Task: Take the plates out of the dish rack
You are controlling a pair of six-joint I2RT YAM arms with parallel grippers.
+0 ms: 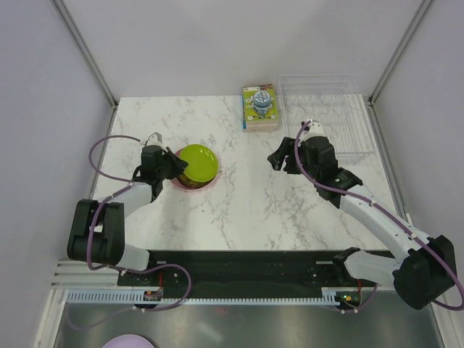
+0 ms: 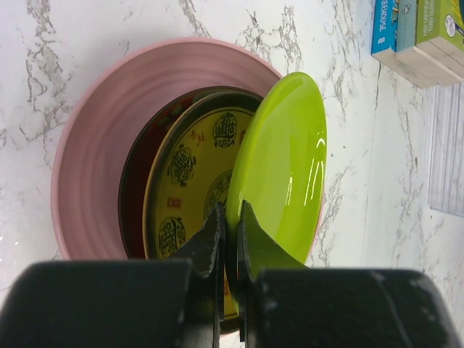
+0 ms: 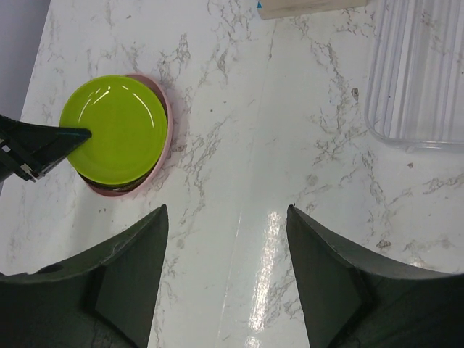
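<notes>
At the table's (image 1: 254,210) left side: left gripper (image 2: 230,217) clamped on the rim of the lime green plate (image 2: 279,167), which tilts over the stack.
Stack: pink plate (image 2: 94,145) at the bottom, red plate (image 2: 134,190) and yellow plate (image 2: 192,174) nested inside it.
Dish rack (image 1: 326,109): far right, no plate visible in it.
Right gripper (image 3: 226,212): jaws wide apart, holding nothing.
Progress: seemingly the last plate; only setting it down remains.
Look: plain, glossy, catching the lights.

I read four plate colours: a plain glossy lime-green plate (image 2: 279,167), a yellow plate (image 2: 190,174) printed with dark round emblems, a red plate (image 2: 133,190) visible only as a dark rim, and a plain pink plate (image 2: 90,145). The table (image 1: 290,210) is white marble veined in grey. The dish rack (image 1: 330,109) is clear and colourless, and the box (image 1: 259,107) is printed green, yellow and blue.
</notes>
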